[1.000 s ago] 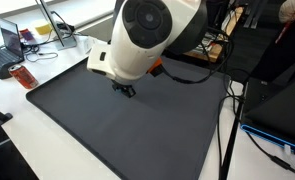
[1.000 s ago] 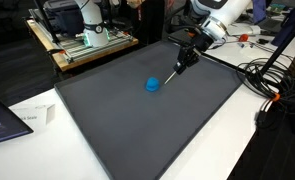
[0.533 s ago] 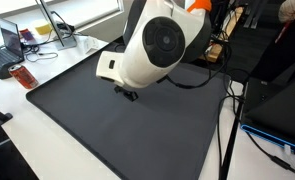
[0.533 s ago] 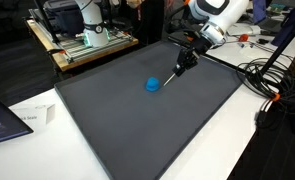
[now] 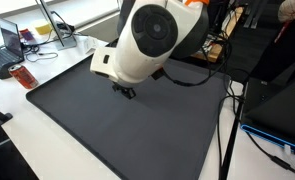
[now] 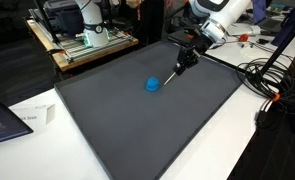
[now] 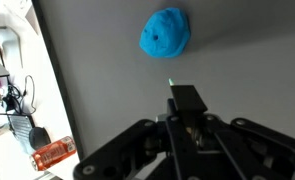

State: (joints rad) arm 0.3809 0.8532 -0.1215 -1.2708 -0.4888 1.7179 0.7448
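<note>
Fingers [image 7: 187, 100] tight around a thin, possibly pen-like stick [image 6: 175, 72], tip near blue lump [image 6: 152, 84] on dark mat [image 6: 137, 130].

Small blue rounded blob [image 6: 152, 84], on dark mat [image 6: 137, 125], thin stick [image 6: 176, 71] in claw [image 6: 186, 60], tip nearby

Bright, even indoor light here, soft shadows all round.

In both exterior views the dark mat [image 6: 137, 120] soaks up the light, showing a faint sheen and no hard glare. The white arm housing [image 5: 147, 40] sits right against the lens, glossy and a touch soft. In the wrist view the blue lump [image 7: 165, 35] comes through fairly sharp, with a soft shadow to its right. The gripper [image 7: 185, 97] close to the camera is dark and blurred, and the pale table strip [image 7: 17, 70] at the left edge washes out and bows.
</note>
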